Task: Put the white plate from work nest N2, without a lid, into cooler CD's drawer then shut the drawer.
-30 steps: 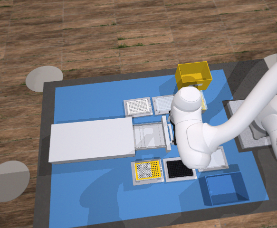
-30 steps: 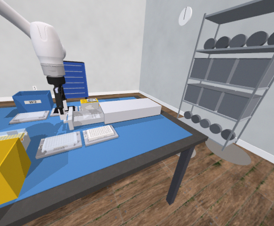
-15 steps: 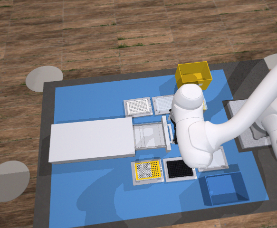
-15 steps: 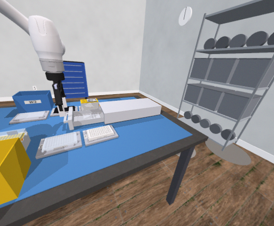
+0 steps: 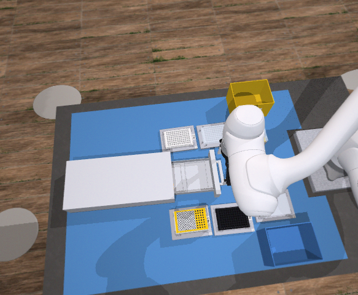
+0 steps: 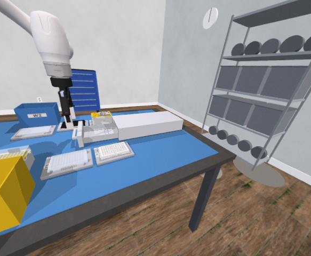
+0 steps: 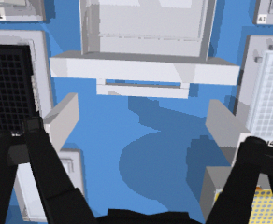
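Observation:
The cooler CD (image 5: 118,180) is a long white box on the blue mat. Its drawer (image 5: 193,176) stands pulled out and holds nothing; it also shows in the wrist view (image 7: 146,28). The drawer's bar handle (image 7: 143,89) faces my gripper. My gripper (image 7: 143,109) is open and empty, pointing down over the mat just in front of the handle (image 6: 79,132). A white well plate (image 5: 177,137) and a paler plate (image 5: 212,133) sit in nests on the far side of the drawer. Another pale plate (image 6: 34,130) lies in a nest near the blue bin. I cannot read which nest is N2.
A black plate (image 5: 231,218) and a yellow-framed rack (image 5: 191,220) sit in nests on the near side. The yellow bin (image 5: 250,95) and blue bin (image 5: 291,243) stand at the mat's corners. A tip box (image 6: 9,155) stands by the yellow bin. My arm hides part of the bench.

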Tool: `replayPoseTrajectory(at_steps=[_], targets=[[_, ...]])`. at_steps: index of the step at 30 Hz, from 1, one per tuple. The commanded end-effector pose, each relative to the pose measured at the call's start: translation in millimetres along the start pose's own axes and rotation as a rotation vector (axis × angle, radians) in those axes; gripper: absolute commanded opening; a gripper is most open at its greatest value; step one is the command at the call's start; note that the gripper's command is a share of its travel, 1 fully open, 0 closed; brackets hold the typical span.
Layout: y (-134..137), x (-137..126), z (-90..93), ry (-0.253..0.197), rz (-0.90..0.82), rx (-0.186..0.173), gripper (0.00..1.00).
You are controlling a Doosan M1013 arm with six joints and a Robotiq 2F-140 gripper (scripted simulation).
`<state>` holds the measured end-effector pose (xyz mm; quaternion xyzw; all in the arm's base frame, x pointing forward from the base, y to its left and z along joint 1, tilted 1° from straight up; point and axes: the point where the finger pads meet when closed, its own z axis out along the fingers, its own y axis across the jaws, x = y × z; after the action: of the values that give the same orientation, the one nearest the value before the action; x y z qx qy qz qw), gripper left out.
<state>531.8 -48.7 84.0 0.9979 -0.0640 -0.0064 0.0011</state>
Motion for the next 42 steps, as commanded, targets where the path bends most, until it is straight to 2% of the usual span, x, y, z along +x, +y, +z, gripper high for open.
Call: replayPoseTrajectory(at_steps=[1, 34, 42], targets=[[0.0, 0.0, -3.3, 0.000, 0.000, 0.000, 0.87], [0.0, 0.0, -42.0, 0.000, 0.000, 0.000, 0.87], [0.0, 0.0, -42.7, 0.000, 0.000, 0.000, 0.87]])
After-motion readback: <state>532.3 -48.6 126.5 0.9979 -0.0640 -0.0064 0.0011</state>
